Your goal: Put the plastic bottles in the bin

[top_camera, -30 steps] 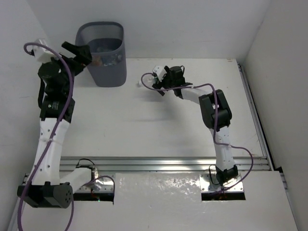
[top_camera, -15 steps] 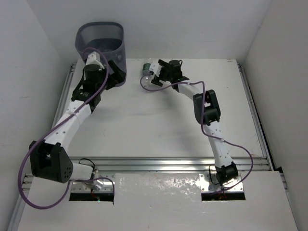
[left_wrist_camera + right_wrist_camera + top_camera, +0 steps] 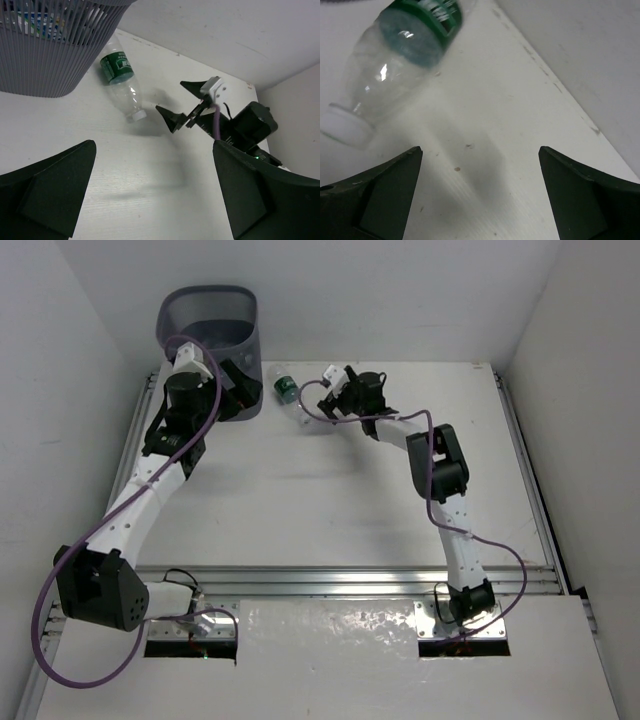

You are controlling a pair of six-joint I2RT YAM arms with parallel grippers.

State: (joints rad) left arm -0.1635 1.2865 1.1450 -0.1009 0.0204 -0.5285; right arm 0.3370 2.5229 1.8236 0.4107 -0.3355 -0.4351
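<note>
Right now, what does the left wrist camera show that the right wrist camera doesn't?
Only the left wrist: the grey slatted bin, bottles showing through its slats, and the open right gripper seen from outside. Only the right wrist: small specks on the table. Both: the green-labelled bottle, white-capped, lying on its side outside the bin.

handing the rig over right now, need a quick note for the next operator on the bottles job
Left end effector: open, empty, beside the bin.
Right end effector: open, empty, just short of the cap end of the green-label bottle.
Green-label bottle: on its side on the table, close beside the bin, cap towards the right arm.
Done: some bottles show through the bin's slats; count unclear.
Left: grasp that bottle and drop it in; it is the only one seen outside.
</note>
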